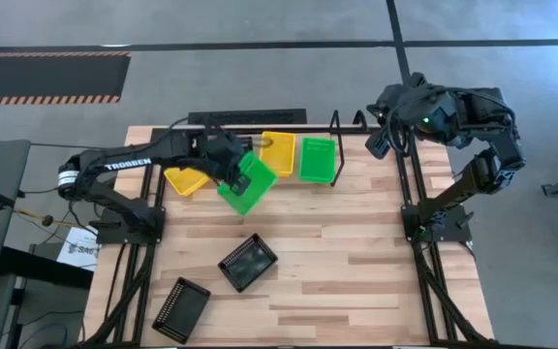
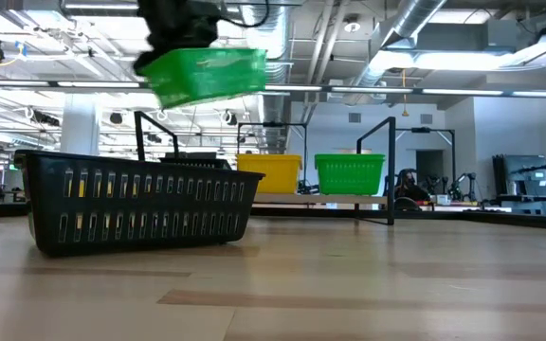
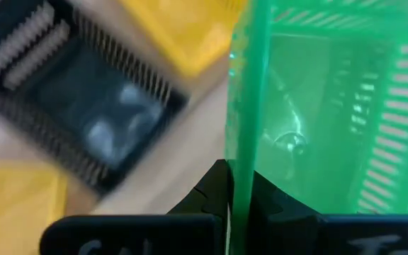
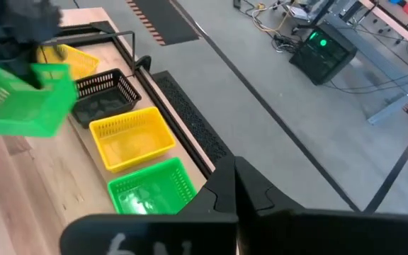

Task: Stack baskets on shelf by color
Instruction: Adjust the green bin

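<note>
Above the table, left pincer pinches a green basket by its rim: light, thin, springy plastic. Right pincer looks pressed together.

Both arms are dark, jointed tubes. The left arm bears white lettering and a white band; the right arm shows a small green light.

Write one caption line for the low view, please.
Left fingers hold a green basket above a black basket.
</note>
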Controlling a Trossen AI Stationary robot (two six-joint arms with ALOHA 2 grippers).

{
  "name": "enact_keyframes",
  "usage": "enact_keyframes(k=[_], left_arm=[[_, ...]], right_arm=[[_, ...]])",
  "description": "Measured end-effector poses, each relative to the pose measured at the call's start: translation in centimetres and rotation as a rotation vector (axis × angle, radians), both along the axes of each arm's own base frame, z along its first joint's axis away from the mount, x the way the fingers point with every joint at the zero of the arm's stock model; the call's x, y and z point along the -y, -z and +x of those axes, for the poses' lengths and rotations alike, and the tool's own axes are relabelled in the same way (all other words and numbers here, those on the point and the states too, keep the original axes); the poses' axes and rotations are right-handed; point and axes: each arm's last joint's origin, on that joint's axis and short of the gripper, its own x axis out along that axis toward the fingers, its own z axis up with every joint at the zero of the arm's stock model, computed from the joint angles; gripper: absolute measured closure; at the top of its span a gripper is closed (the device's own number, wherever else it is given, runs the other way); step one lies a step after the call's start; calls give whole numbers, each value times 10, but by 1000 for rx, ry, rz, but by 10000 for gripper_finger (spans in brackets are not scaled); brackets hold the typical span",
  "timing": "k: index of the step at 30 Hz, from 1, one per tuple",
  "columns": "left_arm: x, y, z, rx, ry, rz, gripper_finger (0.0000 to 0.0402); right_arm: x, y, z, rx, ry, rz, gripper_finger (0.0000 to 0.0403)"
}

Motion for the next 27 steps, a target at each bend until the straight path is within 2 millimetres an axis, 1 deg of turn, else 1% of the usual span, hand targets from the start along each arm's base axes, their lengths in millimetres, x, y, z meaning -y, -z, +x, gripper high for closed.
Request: enact_keyframes(k=[5,10,14,19,23,27], left_arm=[[30,10,-15,-220,-59,-28,401],[52,34,-27,-359,-149,-83,401],[67,62,-30,-385,-227,-184,401],[79,98,-38,-417,-343,-285,401],[83,119,-42,-410,-387,-329,401],[84,135,-45,-387,-393,-350,401]], right_arm=[[0,0,0,-10,-3,-2,400],[0,0,0,-41,-27,-28,400],[0,0,0,-41,-28,-29,399],[0,0,0,-41,-28,-28,399],[0,2,3,-49,-29,-28,398],[0,3,7,-59,-31,-28,398]])
